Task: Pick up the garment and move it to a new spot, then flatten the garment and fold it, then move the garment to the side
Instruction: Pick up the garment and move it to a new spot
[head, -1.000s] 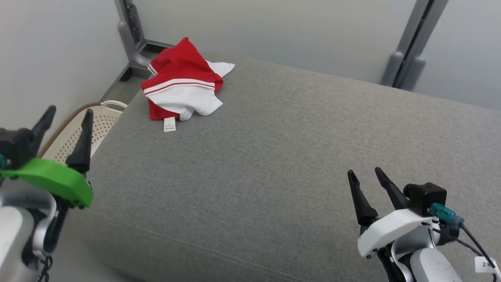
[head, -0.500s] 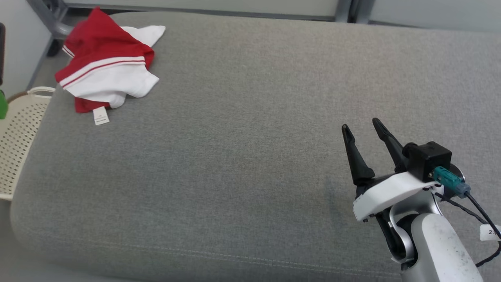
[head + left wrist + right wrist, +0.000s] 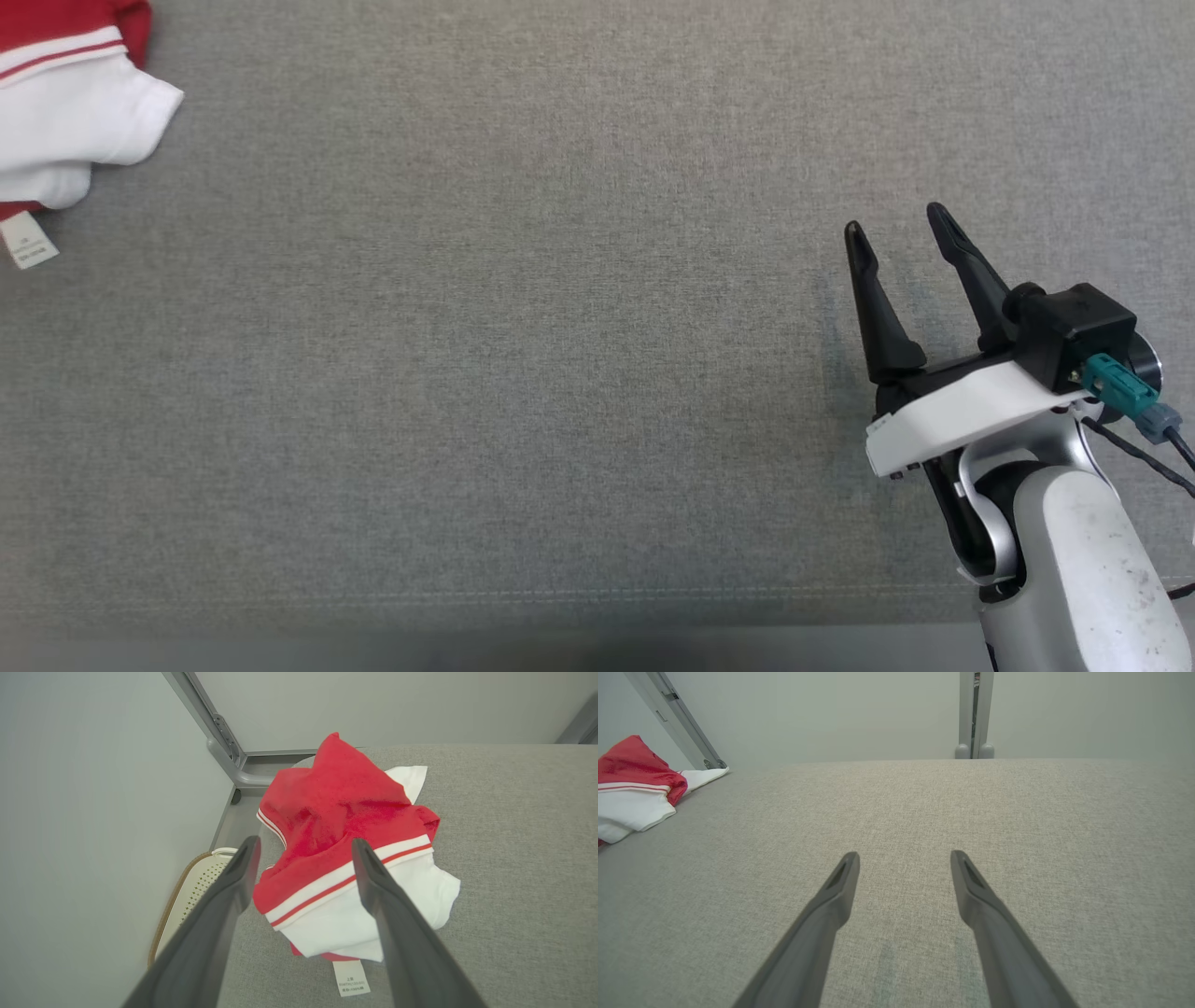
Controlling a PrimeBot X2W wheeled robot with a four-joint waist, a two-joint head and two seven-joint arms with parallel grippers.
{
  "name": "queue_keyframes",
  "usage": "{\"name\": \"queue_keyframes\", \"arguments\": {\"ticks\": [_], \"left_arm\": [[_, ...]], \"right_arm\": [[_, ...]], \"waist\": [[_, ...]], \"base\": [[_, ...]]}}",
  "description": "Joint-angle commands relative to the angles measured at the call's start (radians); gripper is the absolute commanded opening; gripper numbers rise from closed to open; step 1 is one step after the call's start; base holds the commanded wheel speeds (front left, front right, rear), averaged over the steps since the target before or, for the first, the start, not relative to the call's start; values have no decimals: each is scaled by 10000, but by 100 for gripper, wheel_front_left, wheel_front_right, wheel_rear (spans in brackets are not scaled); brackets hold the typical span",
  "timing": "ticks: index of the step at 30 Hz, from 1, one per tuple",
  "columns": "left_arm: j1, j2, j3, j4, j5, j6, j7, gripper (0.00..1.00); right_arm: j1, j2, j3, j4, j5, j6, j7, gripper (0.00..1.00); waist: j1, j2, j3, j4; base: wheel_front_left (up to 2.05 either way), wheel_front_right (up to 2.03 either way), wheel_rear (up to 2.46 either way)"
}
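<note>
Claws number two, both spread wide and holding nothing. The right claw [image 3: 896, 221] hovers low over the grey bench [image 3: 523, 373], probably parked until flattening needs it. The left claw [image 3: 304, 841] points at the one garment [image 3: 345, 826], a crumpled red-and-white heap just beyond its tips, seemingly lined up for the pick. One label [image 3: 351, 977] trails from the heap's near edge, and one basket [image 3: 187, 900] sits lower, left of that claw.

The white tag [image 3: 351, 977] on the garment [image 3: 341, 812] carries small print, too blurred to read.
</note>
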Motion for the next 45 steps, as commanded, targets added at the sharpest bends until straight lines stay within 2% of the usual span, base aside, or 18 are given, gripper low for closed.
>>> {"name": "queue_keyframes", "arguments": {"ticks": [1,10,18,19,20,21,25,31,40,45], "left_arm": [[-179,77,31,88,36,71,-66,100],[-275,141,148,1168,-140,34,-232,100],[-548,-78,21,1835,-124,-240,-399,99],[-588,-112,5,1906,-130,-283,-405,40],[-606,-154,-35,1992,-140,-347,-381,17],[-618,-197,-71,2099,-140,-400,-378,0],[-749,-419,-58,2391,-290,-639,-611,0],[-1227,-530,-6,2553,-266,-621,-977,0],[-1684,-1126,-498,1848,-149,-975,-852,0],[-1828,-1415,-732,1404,-54,-960,-766,0]], "right_arm": [[-112,-64,-22,-90,-62,-5,10,100],[-159,-212,-39,-492,-136,-5,158,100],[-173,-326,-34,-709,-150,-5,226,100],[-185,-332,-26,-704,-142,-5,229,100],[-200,-332,-25,-683,-141,-6,221,100],[-215,-330,-22,-649,-141,-5,203,100],[-243,-289,-25,-508,-108,-5,92,100],[-249,-236,-11,-135,-14,-6,-120,100],[73,-82,31,739,207,-6,-517,100],[295,-38,40,1132,314,-6,-671,100]], "waist": [[-2,0,1024,-660],[-2,0,1606,-652],[-2,0,1896,-641],[-2,0,1903,-645],[-2,0,1897,-648],[-2,0,1873,-651],[-2,0,1652,-655],[-2,0,1005,-671],[-2,0,-687,-751],[-2,0,-1534,-931]], "base": [[0,0,0],[0,0,0],[0,0,0],[0,0,0],[0,0,0],[0,0,0],[0,0,0],[0,0,0],[0,0,0],[0,0,0]]}}
